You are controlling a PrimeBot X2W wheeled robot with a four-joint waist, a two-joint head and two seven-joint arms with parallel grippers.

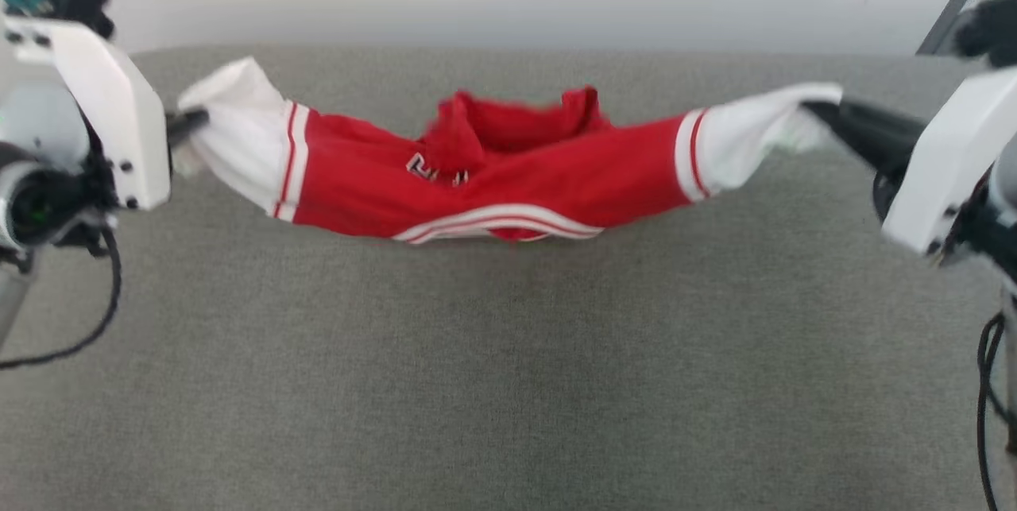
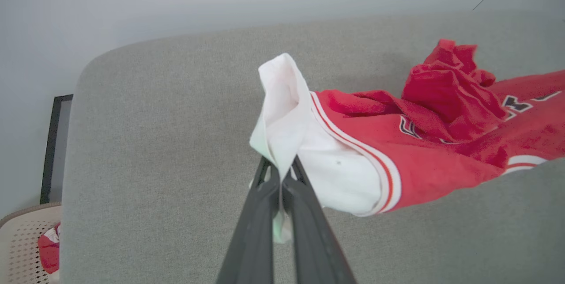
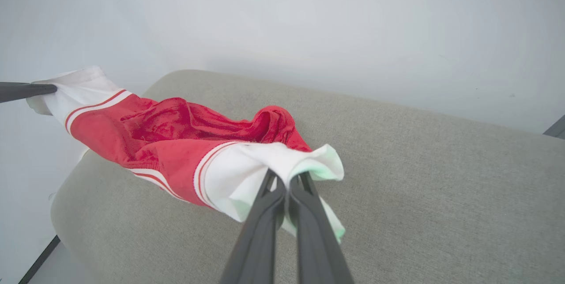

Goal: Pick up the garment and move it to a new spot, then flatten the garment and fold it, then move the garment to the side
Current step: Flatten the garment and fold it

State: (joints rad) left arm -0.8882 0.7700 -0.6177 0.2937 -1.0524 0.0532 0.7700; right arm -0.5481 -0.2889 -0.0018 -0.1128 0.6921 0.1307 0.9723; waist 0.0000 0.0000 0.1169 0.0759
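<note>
Held the garment (image 1: pixel 493 177) by its two white sleeves, with the left gripper (image 1: pixel 191 123) pinched shut on one sleeve end and the right gripper (image 1: pixel 818 110) pinched shut on the other, fingers pointing inward toward each other. Spanned the far part of the grey fabric-covered surface (image 1: pixel 508 384) with the red body sagging between both grips, collar bunched at the middle above part of the black, white-outlined lettering and striped trim lowest. Could not tell whether that lowest edge touched the surface or hung just above it.
</note>
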